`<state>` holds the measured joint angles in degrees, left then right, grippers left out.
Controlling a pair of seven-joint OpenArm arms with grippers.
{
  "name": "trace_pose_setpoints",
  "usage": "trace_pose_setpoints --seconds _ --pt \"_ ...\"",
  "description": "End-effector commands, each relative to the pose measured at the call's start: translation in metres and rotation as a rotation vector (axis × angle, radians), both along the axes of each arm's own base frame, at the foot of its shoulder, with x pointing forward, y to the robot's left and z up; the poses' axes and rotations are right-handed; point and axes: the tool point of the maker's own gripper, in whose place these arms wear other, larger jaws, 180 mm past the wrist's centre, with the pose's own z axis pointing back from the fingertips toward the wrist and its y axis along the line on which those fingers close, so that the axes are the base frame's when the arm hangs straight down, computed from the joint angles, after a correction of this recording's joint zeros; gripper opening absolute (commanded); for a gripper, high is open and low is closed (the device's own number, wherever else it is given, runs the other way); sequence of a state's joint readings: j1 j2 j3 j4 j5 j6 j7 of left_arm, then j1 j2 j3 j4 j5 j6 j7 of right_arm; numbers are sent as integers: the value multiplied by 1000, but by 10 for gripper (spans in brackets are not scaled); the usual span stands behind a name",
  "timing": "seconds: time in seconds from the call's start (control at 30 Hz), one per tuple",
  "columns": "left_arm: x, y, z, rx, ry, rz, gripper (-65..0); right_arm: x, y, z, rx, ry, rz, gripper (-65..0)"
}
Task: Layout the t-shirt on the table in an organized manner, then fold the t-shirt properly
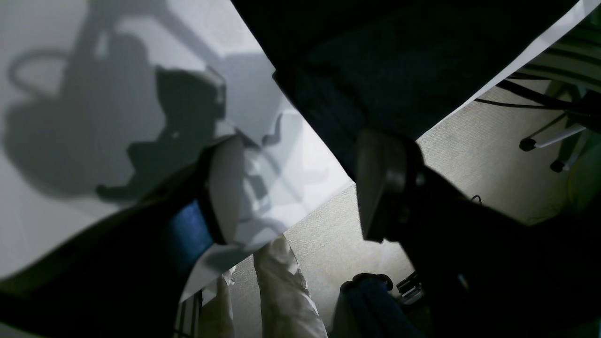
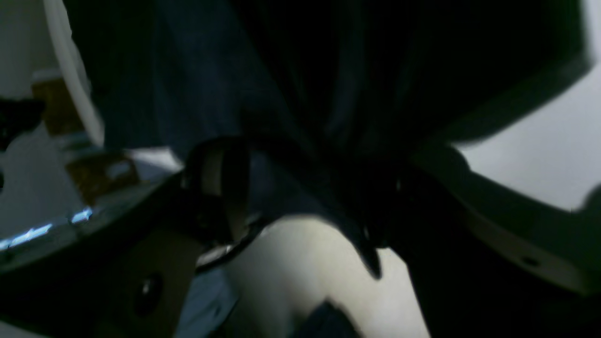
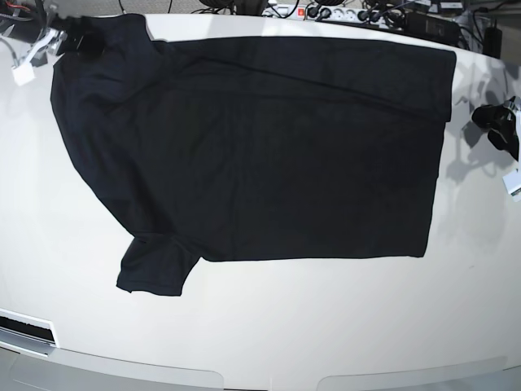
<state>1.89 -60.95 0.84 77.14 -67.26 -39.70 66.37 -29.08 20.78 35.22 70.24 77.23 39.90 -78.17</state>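
The black t-shirt (image 3: pixel 260 147) lies spread across the white table (image 3: pixel 269 326), collar end at the left, hem at the right, one sleeve (image 3: pixel 155 265) pointing to the front. My right gripper (image 3: pixel 80 39) is at the shirt's back left corner. In its wrist view, which is blurred, dark fabric (image 2: pixel 300 94) fills the wide gap between its jaws (image 2: pixel 314 197), which stand open. My left gripper (image 3: pixel 496 122) hovers just off the shirt's right edge. It is open (image 1: pixel 300 188) with nothing between its fingers, and the shirt (image 1: pixel 399 61) lies beyond them.
Cables and a power strip (image 3: pixel 358 12) run along the table's back edge. The white block on my right gripper shows at the far left. Past the table edge (image 1: pixel 300 213), the left wrist view shows carpet floor and chair legs (image 1: pixel 554 138).
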Motion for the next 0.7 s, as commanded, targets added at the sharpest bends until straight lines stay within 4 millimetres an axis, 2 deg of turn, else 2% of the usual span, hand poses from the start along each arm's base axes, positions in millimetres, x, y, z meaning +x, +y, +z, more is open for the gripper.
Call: trace_pose_setpoints --seconds 0.0,0.13,0.33,0.67 --pt "9 6 13 11 -34 -5 -278 1 -4 7 11 -14 5 -343" --pt "9 6 13 11 -34 -4 -278 13 0 18 65 -70 -30 -650" --pt "9 6 13 12 -34 -5 -278 30 3 36 25 -150 34 -650" --pt "9 6 13 11 -34 -5 -278 79 32 110 -120 -445 270 -650"
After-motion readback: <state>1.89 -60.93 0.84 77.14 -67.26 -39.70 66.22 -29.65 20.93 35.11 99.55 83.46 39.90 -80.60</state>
